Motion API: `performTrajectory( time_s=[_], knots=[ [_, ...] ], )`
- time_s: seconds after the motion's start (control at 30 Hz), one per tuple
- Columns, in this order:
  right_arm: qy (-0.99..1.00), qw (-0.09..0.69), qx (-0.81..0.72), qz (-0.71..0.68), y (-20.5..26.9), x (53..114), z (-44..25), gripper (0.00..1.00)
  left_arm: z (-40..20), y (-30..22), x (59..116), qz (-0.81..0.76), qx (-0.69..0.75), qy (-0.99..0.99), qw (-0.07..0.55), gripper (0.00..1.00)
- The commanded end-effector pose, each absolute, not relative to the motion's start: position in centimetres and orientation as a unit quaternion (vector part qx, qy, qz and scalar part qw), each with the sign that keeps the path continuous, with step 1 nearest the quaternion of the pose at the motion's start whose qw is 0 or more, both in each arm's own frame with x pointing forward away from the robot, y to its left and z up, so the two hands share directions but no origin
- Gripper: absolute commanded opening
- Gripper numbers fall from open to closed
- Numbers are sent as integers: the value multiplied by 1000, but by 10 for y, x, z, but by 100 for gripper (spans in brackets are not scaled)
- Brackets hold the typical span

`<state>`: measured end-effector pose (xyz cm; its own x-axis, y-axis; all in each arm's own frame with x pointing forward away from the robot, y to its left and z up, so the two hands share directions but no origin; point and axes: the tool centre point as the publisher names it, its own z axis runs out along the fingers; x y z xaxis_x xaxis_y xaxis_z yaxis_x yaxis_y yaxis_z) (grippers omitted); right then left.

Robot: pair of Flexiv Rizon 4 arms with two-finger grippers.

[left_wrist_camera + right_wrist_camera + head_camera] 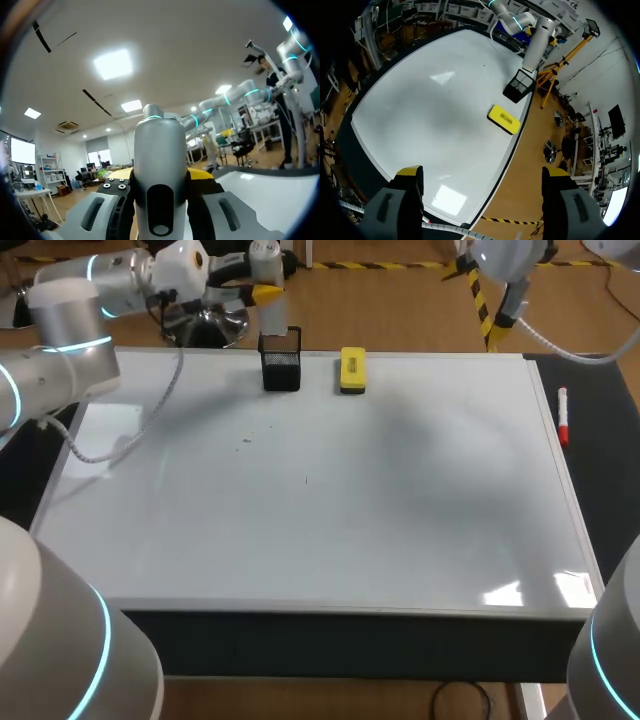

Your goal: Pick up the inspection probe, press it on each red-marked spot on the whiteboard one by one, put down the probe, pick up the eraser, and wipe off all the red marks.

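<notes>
My left gripper (267, 290) is beyond the whiteboard's far edge, just above the black mesh holder (281, 361), and it is shut on the pale grey inspection probe (272, 316). In the left wrist view the probe (160, 175) stands upright between the fingers of the left gripper (160, 202). The yellow eraser (352, 370) lies flat on the whiteboard (330, 510) to the right of the holder. High above the board, my right gripper (482, 172) is open and holds nothing; well to its left lie the eraser (504, 119) and holder (519, 86). I see only faint specks (247, 441) on the board, no clear red marks.
A red marker (563, 416) lies on the dark strip along the whiteboard's right edge. The board's silver frame (350, 608) runs along the near side. My left arm's cable (150, 415) hangs over the board's far left corner.
</notes>
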<state>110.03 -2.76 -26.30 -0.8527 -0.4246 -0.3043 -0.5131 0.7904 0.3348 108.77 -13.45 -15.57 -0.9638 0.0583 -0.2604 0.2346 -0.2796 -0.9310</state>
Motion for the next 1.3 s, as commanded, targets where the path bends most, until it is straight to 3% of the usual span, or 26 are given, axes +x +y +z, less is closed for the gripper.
performTrajectory(
  time_s=[0.03,1.3],
  knots=[
    [940,106,-250,205,-28,1101,-262,100,-166,-142,1102,-793,145,592,21,0],
    [940,106,-250,205,-28,1101,-262,100,-230,-144,1142,-790,109,603,-8,0]
  ],
)
